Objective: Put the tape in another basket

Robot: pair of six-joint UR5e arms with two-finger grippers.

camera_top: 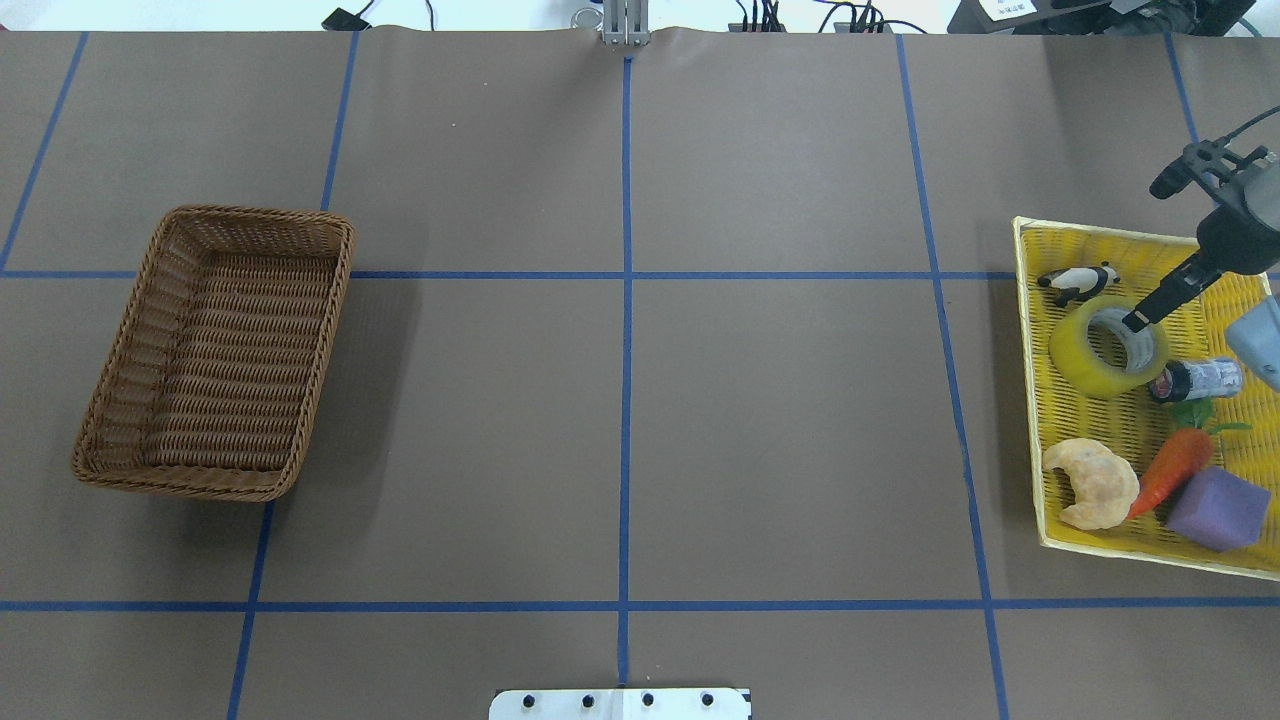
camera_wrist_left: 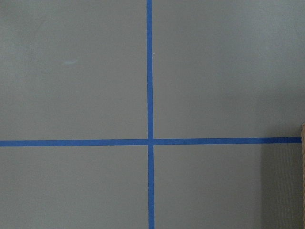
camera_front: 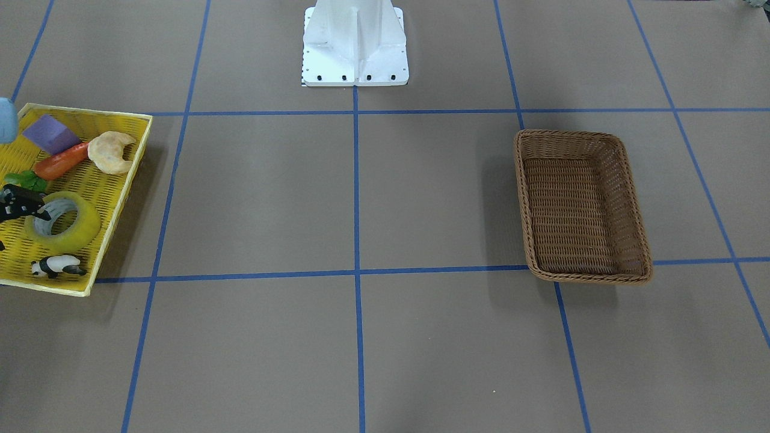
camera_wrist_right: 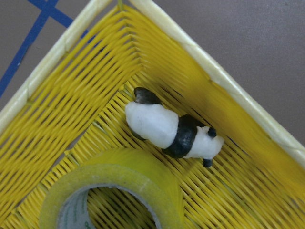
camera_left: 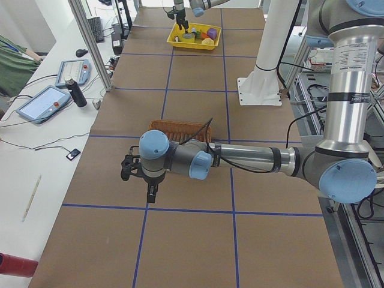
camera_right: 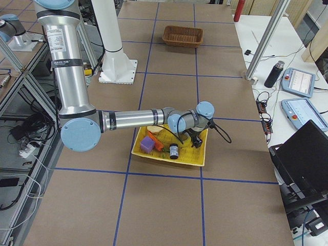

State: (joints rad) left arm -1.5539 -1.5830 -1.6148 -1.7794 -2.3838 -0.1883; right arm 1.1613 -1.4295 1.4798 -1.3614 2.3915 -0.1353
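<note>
The yellow tape roll (camera_top: 1075,350) lies flat in a yellow mesh tray (camera_top: 1030,400) at the table's right end. It also shows in the front view (camera_front: 84,225) and the right wrist view (camera_wrist_right: 143,176). My right gripper (camera_top: 1137,321) hangs over it, with a dark finger tip at the roll's inner rim. It is open. The brown wicker basket (camera_top: 260,212) stands empty at the left, and shows in the front view (camera_front: 571,133). My left gripper (camera_left: 139,183) hovers over bare table near the basket (camera_left: 180,125). It is open.
The tray also holds a toy panda (camera_top: 1078,283), a dark-capped bottle (camera_top: 1200,380), a croissant (camera_top: 1092,483), a carrot (camera_top: 1170,470) and a purple block (camera_top: 1217,508). The white robot base (camera_front: 355,48) stands at mid table. Blue tape lines grid the brown table.
</note>
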